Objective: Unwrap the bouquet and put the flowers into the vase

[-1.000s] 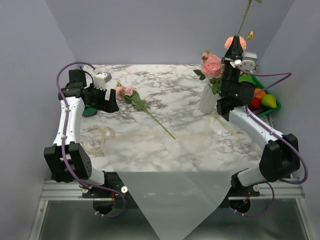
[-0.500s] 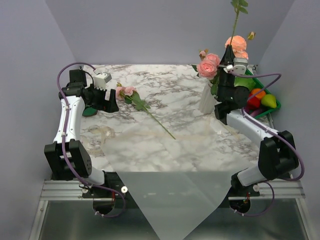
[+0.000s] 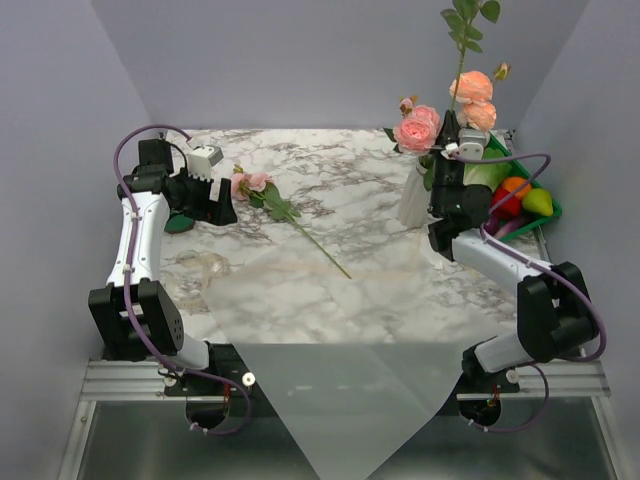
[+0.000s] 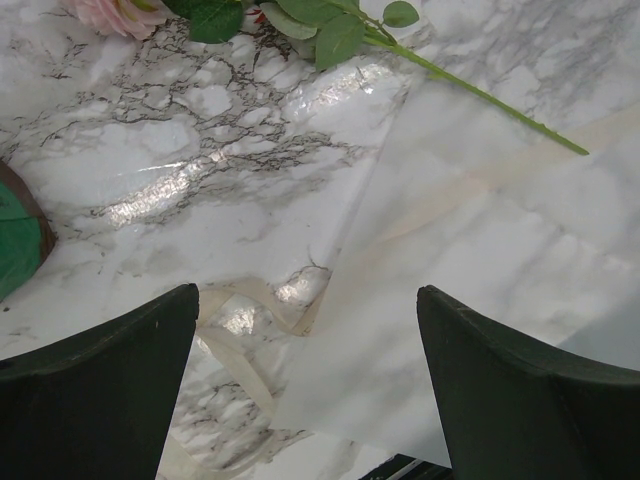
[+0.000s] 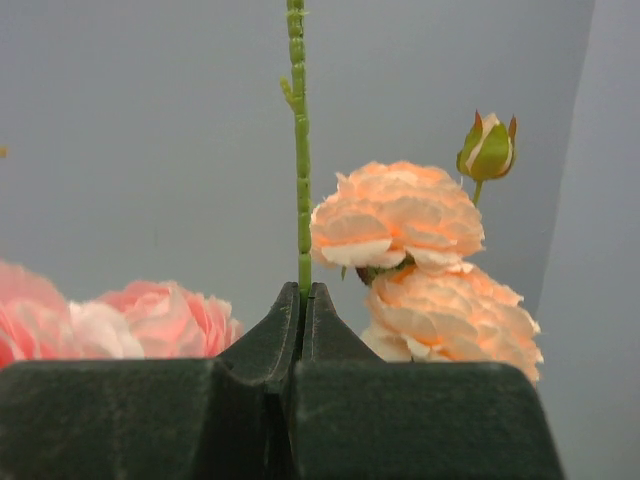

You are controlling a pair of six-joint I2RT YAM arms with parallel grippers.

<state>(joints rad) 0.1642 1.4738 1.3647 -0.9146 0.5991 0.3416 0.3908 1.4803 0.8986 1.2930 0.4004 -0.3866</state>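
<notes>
Right fingers [image 5: 270, 340] are pinched together on a thin green stem [image 5: 298, 150], which runs straight up out of them. Peach roses [image 5: 400, 215] sit just right of the tips and a pink rose [image 3: 418, 130] just left. I can't tell whether the peach heads belong to the clamped stem or already stand in the vase [image 3: 412, 205]. The vase is below and slightly left of the fingers, with its mouth hidden behind blooms and wrist.

My read is that this is the insertion step for this stem.
- Don't loosen the pinch until the low end is clearly inside the rim. That end isn't visible from any view, so go slow.
- Descend vertically. Any sideways drag at the rim could tip a tall, narrow vase.
- Mind the pink rose beside the fingers; brushing it could lever the vase.
- Open only a little, then retreat upward along the stem, not across the blooms.

Left fingers [image 4: 110, 370] are wide apart and holding nothing, over the wrapping sheet [image 4: 480, 260]. One more flower [image 3: 285, 212] lies on the tabletop [image 3: 330, 170] just beyond them. It's probably next.
</notes>
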